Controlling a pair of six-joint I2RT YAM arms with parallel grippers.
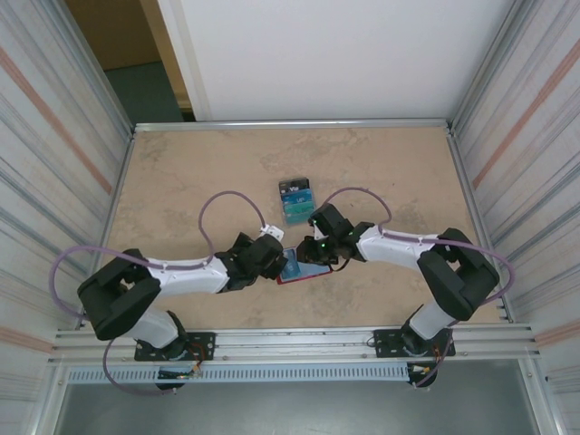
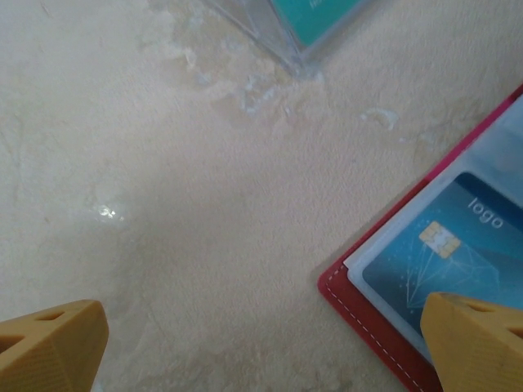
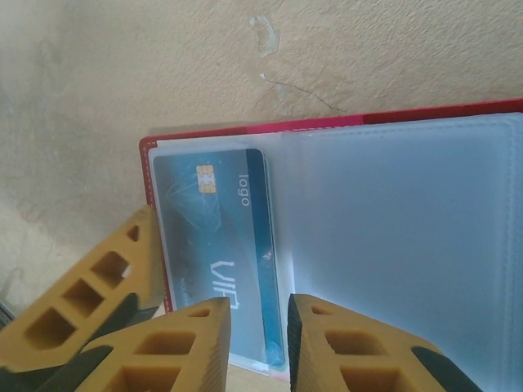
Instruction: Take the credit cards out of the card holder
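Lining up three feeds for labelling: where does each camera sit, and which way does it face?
Top external: above and behind the bases, looking down on the table; both arms, left hand, right hand show.
Left wrist: on the left arm, facing down at a corner of the card holder; its wide-apart fingers show.
Right wrist: on the right arm, facing down into the open card holder; its fingers show.
Shared: both wrist views catch one blue credit card.

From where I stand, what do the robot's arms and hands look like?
The left arm and right arm are white tubes with black joints, each trailing a looping lilac cable. The left hand and right hand have orange-yellow fingers, ribbed, with hollow cut-outs.
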